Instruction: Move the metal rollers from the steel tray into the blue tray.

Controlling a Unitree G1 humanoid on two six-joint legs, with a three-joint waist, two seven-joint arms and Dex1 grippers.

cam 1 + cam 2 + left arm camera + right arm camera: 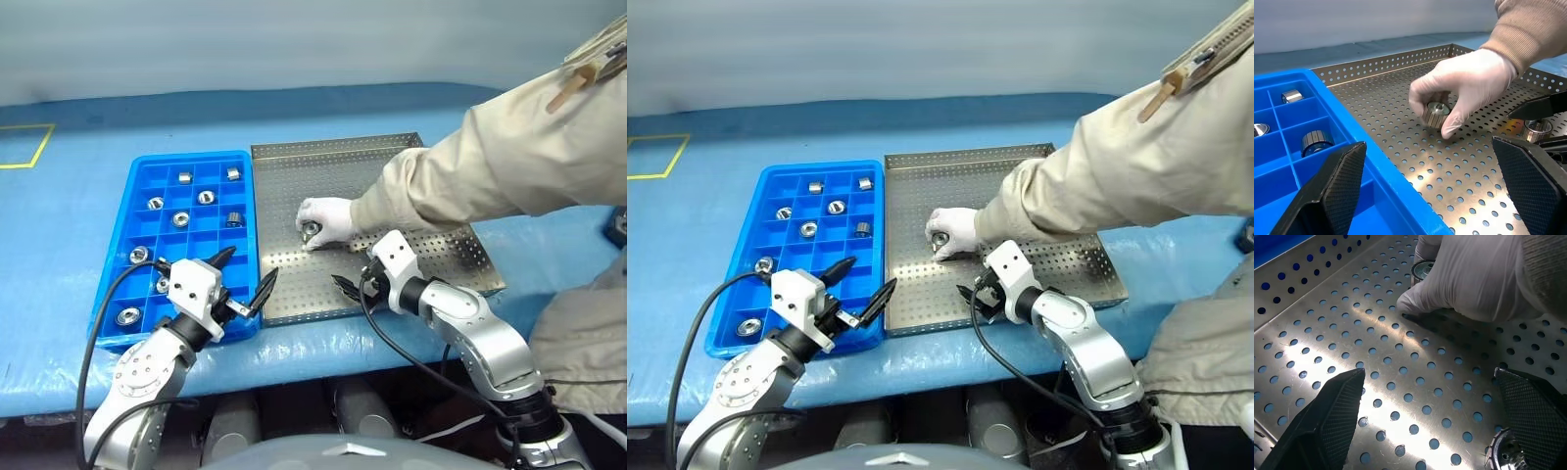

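Bench: blue sheet covers my bench (59,225), with a yellow outlined square at its far left corner and a pale wall behind.
Blue tray: the blue tray (147,181) lies on my left, its long side just beside the steel tray.
Steel tray: the steel tray (294,171) sits in the middle of the bench, its perforated floor mostly bare.
Rollers already sorted: several metal rollers (205,197) rest one to a compartment in the blue tray, scattered from the far row down to the near left corner.
Roller in the steel tray: one roller (1436,114) is pinched in a person's fingertips near the middle of the steel tray, low over the perforated floor; I cannot tell whether it touches.
Second roller: another roller (1536,129) stands on the steel floor close beside my right tool.
Person: a gloved hand (328,219) in a white glove, with a beige sleeve, reaches in from my right across the steel tray.
Left tool: my left tool (247,277) hovers over the near right corner of the blue tray, fingers spread wide and holding nothing.
Right tool: my right tool (973,298) hangs low over the near part of the steel tray, just short of the gloved hand, fingers spread wide and empty.
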